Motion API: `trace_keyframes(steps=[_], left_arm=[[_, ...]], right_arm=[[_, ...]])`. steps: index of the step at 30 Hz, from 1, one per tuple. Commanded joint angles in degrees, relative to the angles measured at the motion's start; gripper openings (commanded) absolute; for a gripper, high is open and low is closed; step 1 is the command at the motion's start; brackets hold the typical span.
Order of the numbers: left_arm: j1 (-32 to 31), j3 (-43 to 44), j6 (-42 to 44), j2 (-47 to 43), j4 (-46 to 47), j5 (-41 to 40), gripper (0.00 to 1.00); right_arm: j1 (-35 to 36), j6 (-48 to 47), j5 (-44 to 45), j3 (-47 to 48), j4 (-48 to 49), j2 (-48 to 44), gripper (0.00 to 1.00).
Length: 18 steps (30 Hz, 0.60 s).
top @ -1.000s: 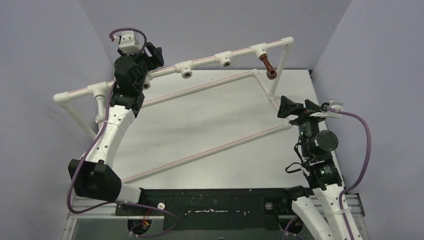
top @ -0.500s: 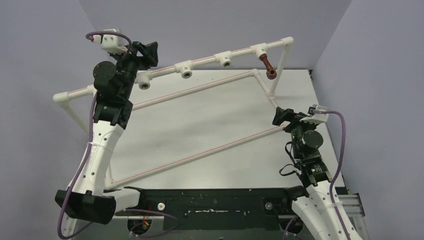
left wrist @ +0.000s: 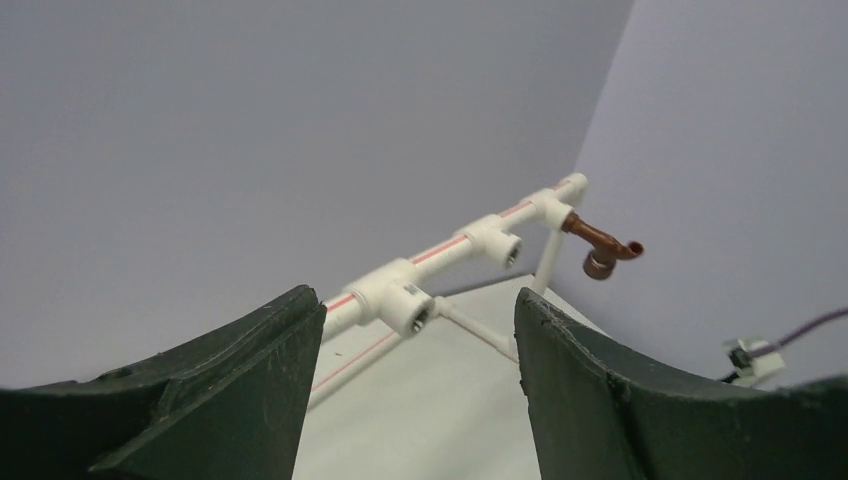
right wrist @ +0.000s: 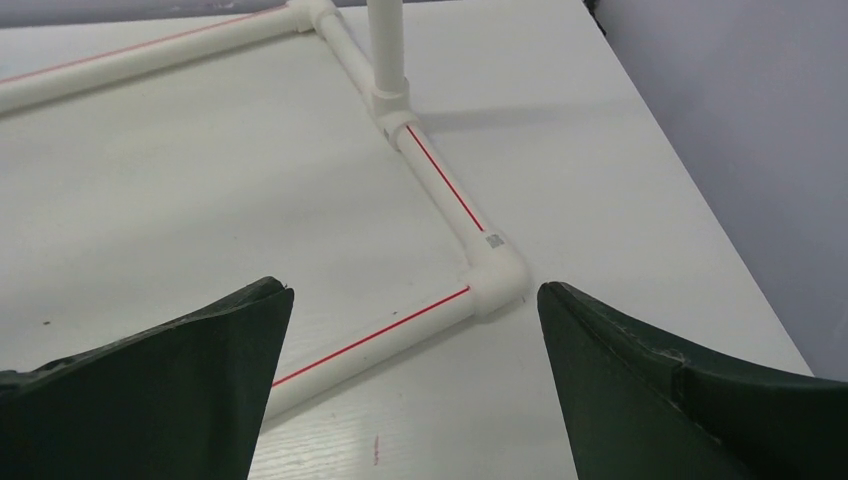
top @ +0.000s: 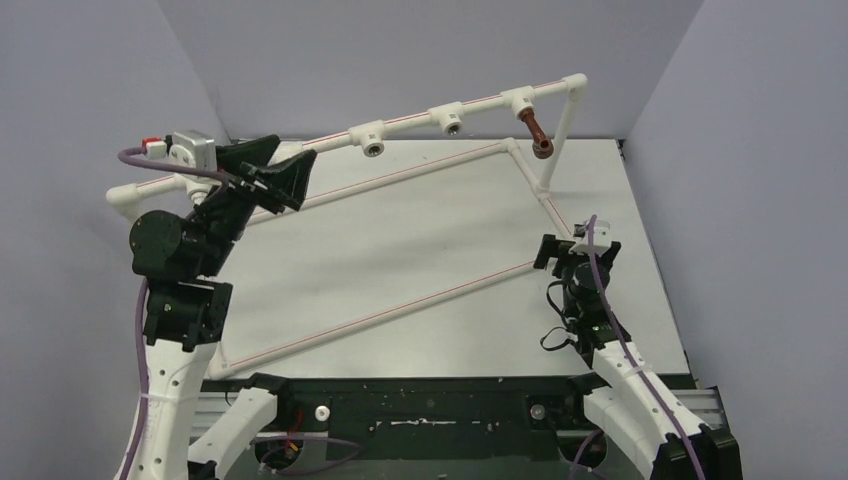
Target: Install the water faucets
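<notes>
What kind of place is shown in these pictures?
Probably a robot test cell in a laboratory, not a real bathroom: a white table with robot arms mounted at its edge, plain grey walls around it, and a practice pipe frame carrying one brown faucet.

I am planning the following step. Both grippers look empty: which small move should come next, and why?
Probably draw the left gripper back from the top pipe: it is open and empty, the brown faucet already sits in the end tee, three sockets stand bare, and no loose faucet is visible.
</notes>
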Motion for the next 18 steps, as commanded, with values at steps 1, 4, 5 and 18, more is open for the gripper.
trace_keyframes(steps=[1,4,5,18], left_arm=[[-1.3,-5.0,-2.4,-6.0,-2.8,7.1,0.67],[-4.0,-6.0,-1.4,-8.7,-6.2,7.1,0.67],[-4.9,-6.2,-1.0,-9.4,-6.9,7.4,0.67],[-13.6,-4.9,5.2,-13.2,-15.3,4.9,0.67]], right_arm=[[0.1,-4.5,4.3,-3.7,17.3,5.8,1.0],[0.0,-7.6,5.1,-7.1,27.8,11.8,1.0],[0.0,-7.8,5.9,-8.0,31.6,14.3,1.0],[-5.0,-10.8,-2.2,-11.6,68.8,48.4,1.0]])
